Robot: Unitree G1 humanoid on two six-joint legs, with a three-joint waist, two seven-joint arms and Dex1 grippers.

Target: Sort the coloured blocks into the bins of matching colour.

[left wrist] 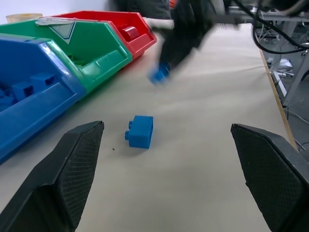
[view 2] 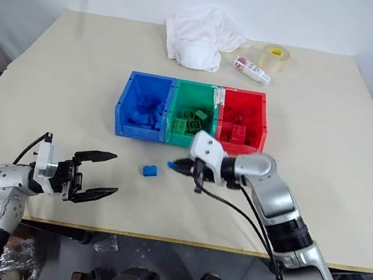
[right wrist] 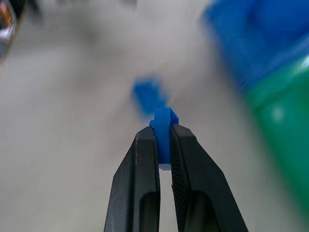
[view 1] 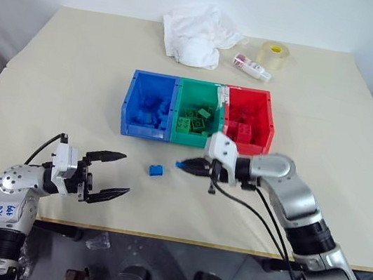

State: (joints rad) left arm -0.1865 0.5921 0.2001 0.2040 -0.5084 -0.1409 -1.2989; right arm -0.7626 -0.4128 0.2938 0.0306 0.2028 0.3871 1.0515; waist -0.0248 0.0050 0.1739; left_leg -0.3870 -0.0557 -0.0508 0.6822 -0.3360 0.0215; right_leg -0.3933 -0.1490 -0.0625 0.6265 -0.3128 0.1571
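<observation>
Blue block, loose (view 1: 156, 170): lies on the table (view 1: 54, 76), in front of the bins, between the two grippers; nothing touches it.
Blue block, held (right wrist: 163, 130): pinched between the right gripper's fingertips, lifted above the table, just at 3 o'clock of the loose block.
Left gripper (view 1: 112, 172): at 8 o'clock of the loose block, near the table's front edge; fingers spread wide, nothing between them.
Right gripper (view 1: 189, 166): clamped on the held blue block; it points toward the robot's left, in front of the green bin.
Blue bin (view 1: 135, 103): at 11 o'clock of the loose block; leftmost of three joined tubs; blue blocks inside.
Green bin (view 1: 193, 91): middle tub; green blocks inside.
Red bin (view 1: 267, 117): rightmost tub; red blocks inside.
White cloth (view 1: 197, 34): crumpled, at 12 o'clock of the bins, near the far edge of the table.
Small bottle (view 1: 252, 67): lies on its side, at 3 o'clock of the cloth.
Tape roll (view 1: 273, 55): clear, just beyond the bottle, at 1 o'clock of the red bin.
</observation>
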